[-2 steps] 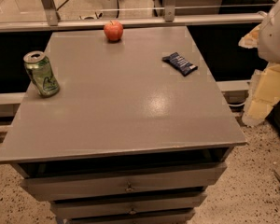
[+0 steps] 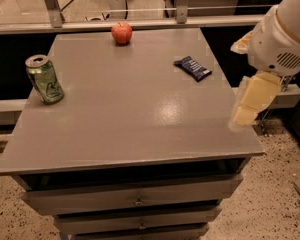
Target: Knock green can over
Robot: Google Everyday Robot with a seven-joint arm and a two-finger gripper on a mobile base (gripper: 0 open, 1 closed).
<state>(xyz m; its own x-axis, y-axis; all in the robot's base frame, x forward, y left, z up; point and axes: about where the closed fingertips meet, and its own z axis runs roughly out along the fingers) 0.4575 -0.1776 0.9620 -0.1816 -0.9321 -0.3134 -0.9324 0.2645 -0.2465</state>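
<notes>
Three things stand on the worktop (image 2: 130,119), and none has been touched yet by the look of it. Nearest, under the worktop's front edge, are the grey drawers (image 2: 137,196) (no part in this job). Next comes the pincer (image 2: 246,109), a cream-coloured piece hanging from the white arm just off the worktop's right edge, near its front right corner. It is fully spread, and it holds nothing that I can see. Farther in, hard by the worktop's left edge at about mid-depth, the green can (image 2: 45,80) stands upright with its silver top showing. Beyond that, on the worktop's right half toward the back, lies a dark blue snack packet (image 2: 192,68), and at the middle of the far edge sits a red apple (image 2: 121,33). The step in hand is the approach, so the whole width of the worktop lies between pincer and can. I would carry the pincer leftward across the bare middle of the worktop, nearer the front than packet and apple, and meet the can high on its side so that it tips and does not merely slide. The push should be short (the left edge is close, and a can on its side will likely roll).
</notes>
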